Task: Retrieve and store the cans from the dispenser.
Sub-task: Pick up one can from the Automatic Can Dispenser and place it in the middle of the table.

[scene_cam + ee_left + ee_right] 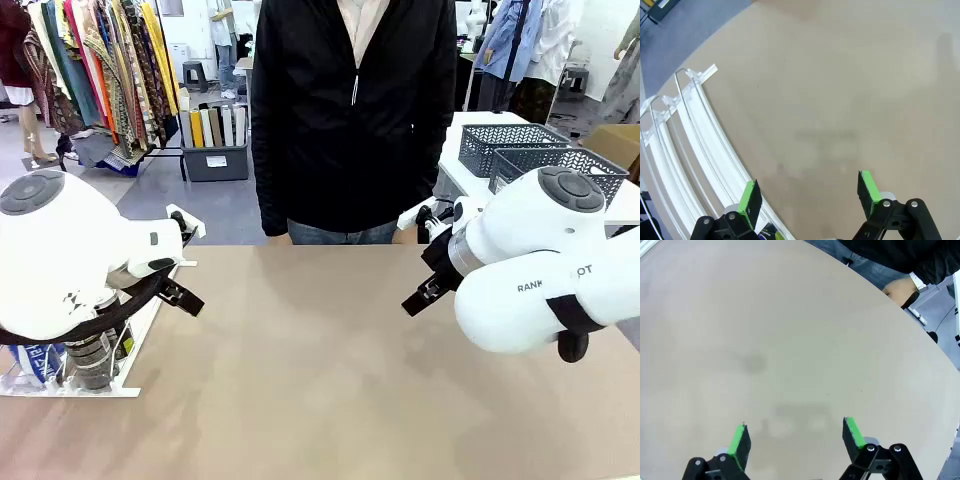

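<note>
Nothing looked stored yet — the cans (90, 362) sat in the dispenser (696, 134) at the front view's lower left, under the left arm. The left gripper (807, 192) and right gripper (795, 437) hung with jaws spread wide and empty above the table (320, 380) — every retrieval seemingly left to do.

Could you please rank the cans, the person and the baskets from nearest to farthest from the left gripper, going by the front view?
1. The cans, at the table's left edge, right beside the left gripper.
2. The person, standing at the far side, in the middle.
3. The baskets, off beyond the table's far right corner.
</note>
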You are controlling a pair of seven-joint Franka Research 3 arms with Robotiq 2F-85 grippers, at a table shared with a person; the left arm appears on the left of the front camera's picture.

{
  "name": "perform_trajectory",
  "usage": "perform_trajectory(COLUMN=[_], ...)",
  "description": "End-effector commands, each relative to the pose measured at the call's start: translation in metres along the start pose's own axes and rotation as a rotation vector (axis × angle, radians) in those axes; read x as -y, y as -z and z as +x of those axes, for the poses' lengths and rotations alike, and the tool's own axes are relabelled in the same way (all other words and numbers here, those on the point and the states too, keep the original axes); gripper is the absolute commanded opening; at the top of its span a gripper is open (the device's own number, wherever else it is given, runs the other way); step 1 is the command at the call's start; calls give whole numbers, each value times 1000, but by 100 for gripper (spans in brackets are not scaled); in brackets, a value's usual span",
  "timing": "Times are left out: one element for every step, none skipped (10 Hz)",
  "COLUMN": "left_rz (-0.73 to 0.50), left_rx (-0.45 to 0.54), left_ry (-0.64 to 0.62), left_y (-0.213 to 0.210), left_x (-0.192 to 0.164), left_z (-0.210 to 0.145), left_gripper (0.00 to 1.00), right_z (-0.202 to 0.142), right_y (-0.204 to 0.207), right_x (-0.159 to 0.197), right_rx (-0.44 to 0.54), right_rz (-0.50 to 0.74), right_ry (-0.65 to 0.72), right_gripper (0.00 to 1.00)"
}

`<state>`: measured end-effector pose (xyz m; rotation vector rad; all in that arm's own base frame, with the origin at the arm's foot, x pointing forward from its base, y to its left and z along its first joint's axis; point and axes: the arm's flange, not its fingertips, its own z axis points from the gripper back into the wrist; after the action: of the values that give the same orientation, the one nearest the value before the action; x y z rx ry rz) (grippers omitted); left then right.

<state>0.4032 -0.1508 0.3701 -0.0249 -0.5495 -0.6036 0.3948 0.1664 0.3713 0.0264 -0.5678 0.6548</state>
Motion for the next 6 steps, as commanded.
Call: perform_trajectory(left_rz=[0, 0, 0, 0, 0, 0], left_rx=[1, 1, 1, 1, 1, 1], left_ry=[0, 0, 0, 0, 0, 0], left_y=[0, 0, 0, 0, 0, 0], left_x=[0, 0, 0, 0, 0, 0], left_z=[0, 0, 0, 0, 0, 0], left_gripper=[100, 100, 100, 100, 100, 100], right_z=[0, 0, 0, 0, 0, 0], right_y=[0, 0, 0, 0, 0, 0], right_x=[0, 0, 0, 0, 0, 0], right_rx=[0, 0, 0, 0, 0, 0], right_rz=[0, 0, 0, 0, 0, 0], right_ry=[0, 0, 0, 0, 0, 0], right_gripper=[100, 100, 100, 100, 100, 100])
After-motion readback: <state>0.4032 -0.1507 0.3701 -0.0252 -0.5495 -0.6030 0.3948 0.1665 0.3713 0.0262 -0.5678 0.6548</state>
